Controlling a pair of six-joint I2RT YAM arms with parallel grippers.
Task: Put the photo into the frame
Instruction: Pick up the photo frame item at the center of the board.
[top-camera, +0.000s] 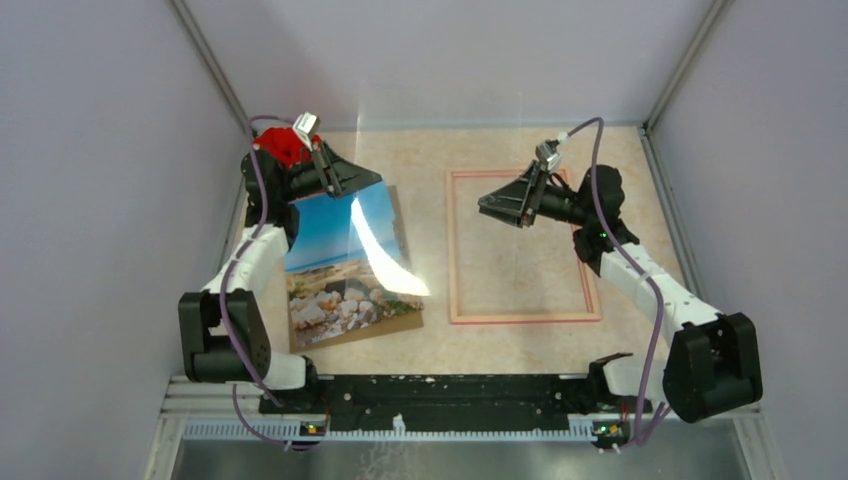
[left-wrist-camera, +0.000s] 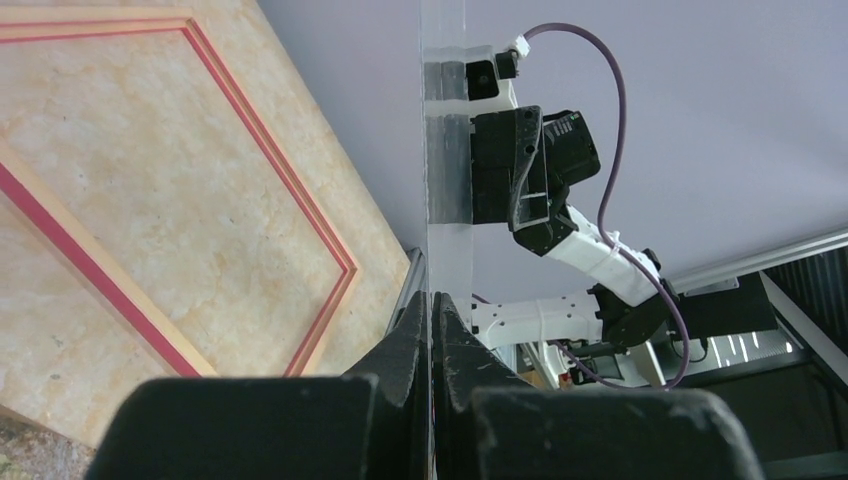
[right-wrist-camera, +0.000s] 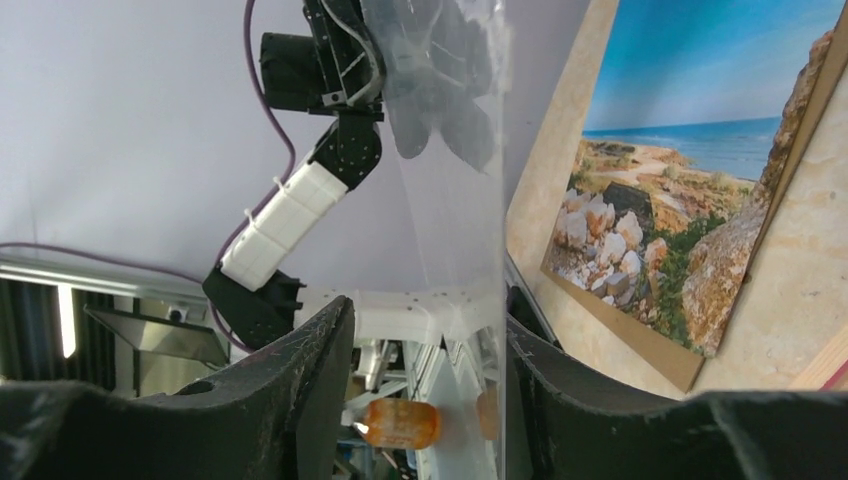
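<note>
"Locating the photo (top-camera: 340, 260)?"
"Left of picture, flat on a brown board (right-wrist-camera: 625, 325); frame (top-camera: 523, 318) lies centre-right on the surface (top-camera: 440, 345)."
"Claws?"
"Left claw (left-wrist-camera: 433, 300) pinches a clear sheet (left-wrist-camera: 445, 240); right claw (right-wrist-camera: 430, 315) gapes wide around it."

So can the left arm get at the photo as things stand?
Probably not yet. The left end effector is shut on a clear sheet right by the photo, so it looks occupied until it lets that go.
</note>
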